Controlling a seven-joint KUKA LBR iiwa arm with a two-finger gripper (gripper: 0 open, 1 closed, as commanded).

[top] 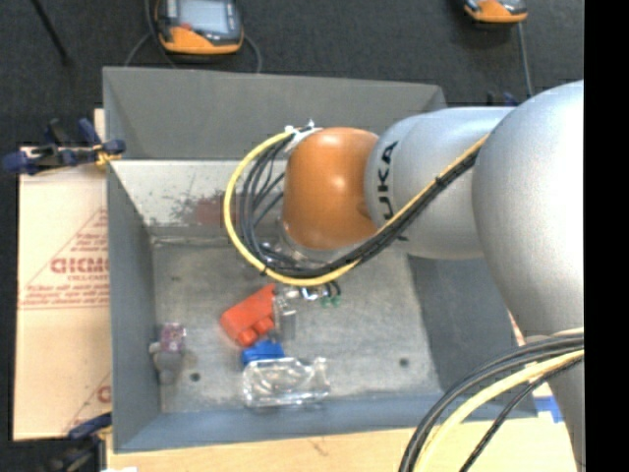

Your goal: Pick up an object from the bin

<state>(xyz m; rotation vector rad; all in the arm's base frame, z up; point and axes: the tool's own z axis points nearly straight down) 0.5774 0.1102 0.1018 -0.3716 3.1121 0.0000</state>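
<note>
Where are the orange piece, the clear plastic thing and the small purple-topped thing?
orange piece [246,318], camera view, its middle.
clear plastic thing [285,382], camera view, its middle.
small purple-topped thing [169,346], camera view, its middle.

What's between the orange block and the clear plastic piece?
A small blue piece, between the orange block and the clear plastic piece, in the camera view.

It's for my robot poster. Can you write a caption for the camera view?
Robot gripper inside the grey bin, beside an orange block and a blue piece.
</note>
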